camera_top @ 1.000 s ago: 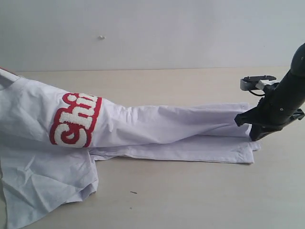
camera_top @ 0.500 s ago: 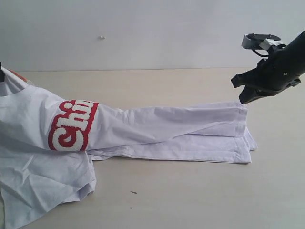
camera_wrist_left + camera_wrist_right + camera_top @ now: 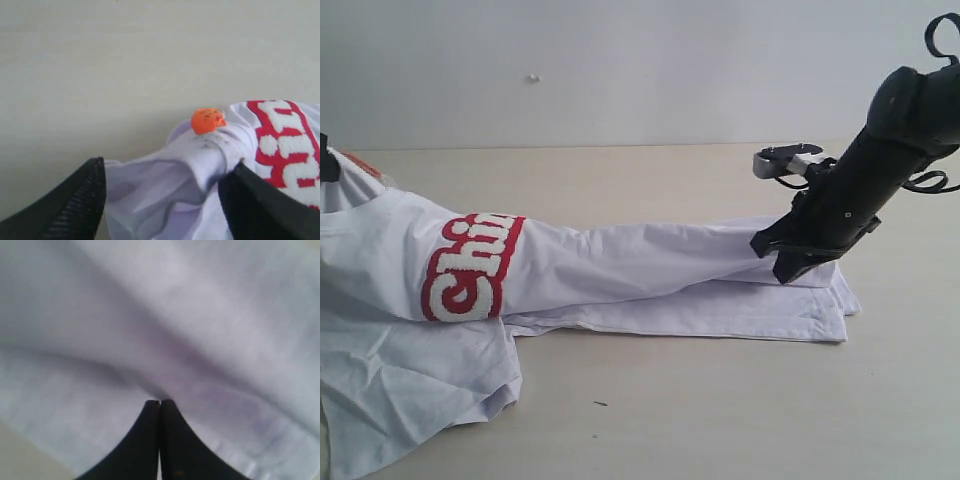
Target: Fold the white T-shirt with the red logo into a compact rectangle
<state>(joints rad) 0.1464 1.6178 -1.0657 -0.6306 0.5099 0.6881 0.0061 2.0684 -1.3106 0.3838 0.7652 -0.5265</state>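
Observation:
The white T-shirt [image 3: 650,260] lies stretched across the table, its left end raised. The red logo [image 3: 470,268] faces the camera on that raised part. My left gripper [image 3: 165,200] has the bunched collar between its fingers, beside the orange neck tag [image 3: 207,121] and the red logo [image 3: 287,145]. In the exterior view only a dark bit of the left gripper [image 3: 324,160] shows at the edge. My right gripper [image 3: 788,270] is shut with its tips resting on the shirt's hem end. The right wrist view shows the right gripper [image 3: 160,402] on white cloth [image 3: 200,315], nothing pinched.
The beige table [image 3: 720,400] runs bare in front of the shirt, apart from a small dark speck [image 3: 600,403]. A plain white wall [image 3: 620,70] stands behind. A loose part of the shirt [image 3: 410,390] lies crumpled at the front left.
The right gripper lifted off the hem end, leaving it on the table, then came down shut further left on the shirt. The raised left end and logo shifted slightly.

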